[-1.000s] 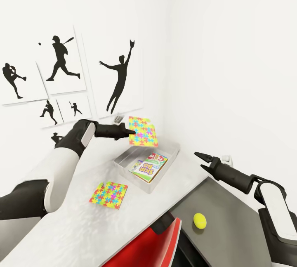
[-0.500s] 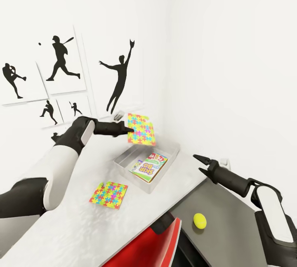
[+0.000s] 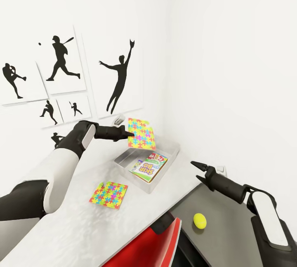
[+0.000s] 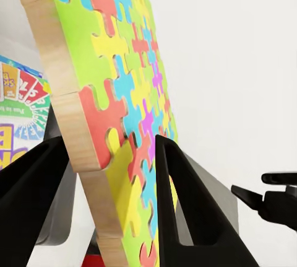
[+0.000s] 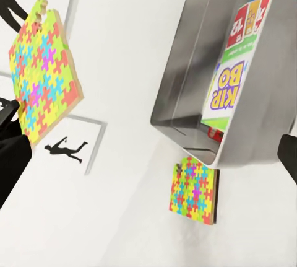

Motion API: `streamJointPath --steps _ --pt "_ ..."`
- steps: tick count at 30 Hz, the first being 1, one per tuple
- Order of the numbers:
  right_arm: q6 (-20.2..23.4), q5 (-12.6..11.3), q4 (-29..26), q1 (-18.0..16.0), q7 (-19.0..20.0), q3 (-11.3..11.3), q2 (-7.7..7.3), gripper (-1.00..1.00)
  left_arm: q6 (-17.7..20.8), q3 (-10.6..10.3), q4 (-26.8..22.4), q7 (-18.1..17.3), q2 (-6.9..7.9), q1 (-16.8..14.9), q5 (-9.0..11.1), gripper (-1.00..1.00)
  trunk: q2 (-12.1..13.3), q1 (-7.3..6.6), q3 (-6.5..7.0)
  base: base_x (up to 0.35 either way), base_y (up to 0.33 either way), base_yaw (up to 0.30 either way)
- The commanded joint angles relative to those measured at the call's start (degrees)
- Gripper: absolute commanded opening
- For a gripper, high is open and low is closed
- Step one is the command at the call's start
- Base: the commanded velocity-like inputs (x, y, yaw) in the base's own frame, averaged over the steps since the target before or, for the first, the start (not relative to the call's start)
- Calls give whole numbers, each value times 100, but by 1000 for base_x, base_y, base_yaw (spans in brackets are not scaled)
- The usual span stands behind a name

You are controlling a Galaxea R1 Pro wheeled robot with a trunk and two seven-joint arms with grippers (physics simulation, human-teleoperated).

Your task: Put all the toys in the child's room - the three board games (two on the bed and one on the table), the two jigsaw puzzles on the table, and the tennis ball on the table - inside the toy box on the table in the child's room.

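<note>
Multicoloured puzzle (image 3: 141, 133) pinched by its edge in the left gripper (image 3: 128, 135), held tilted in the air above the far end of the toy box (image 3: 123, 166). Box sits on the pale desk (image 3: 74, 221), a printed game (image 3: 149, 166) lying inside. Second puzzle (image 3: 109, 194) flat on the desk just beside the box. Ball (image 3: 199, 220) on the dark section. Right gripper (image 3: 194, 169) empty, jaws apart, hovering near the box.

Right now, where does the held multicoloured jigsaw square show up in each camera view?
Head view: held multicoloured jigsaw square, centre, above the pale grey toy box.
Left wrist view: close up, clamped in the left claw.
Right wrist view: upper left.
Shared landmark: the toy box.
</note>
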Motion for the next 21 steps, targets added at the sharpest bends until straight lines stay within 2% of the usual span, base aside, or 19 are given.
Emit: streamJointPath --steps 1,21 --pt "27 -13 -2 -6 -10 -7 0 100 32 11 2 -5 -1 -6 15 -100 -13 4 -14 0 0 0" --pt "36 -57 -79 -4 0 -17 -9 100 -8 44 228 -107 74 25 69 -100 -13 4 -14 0 0 0"
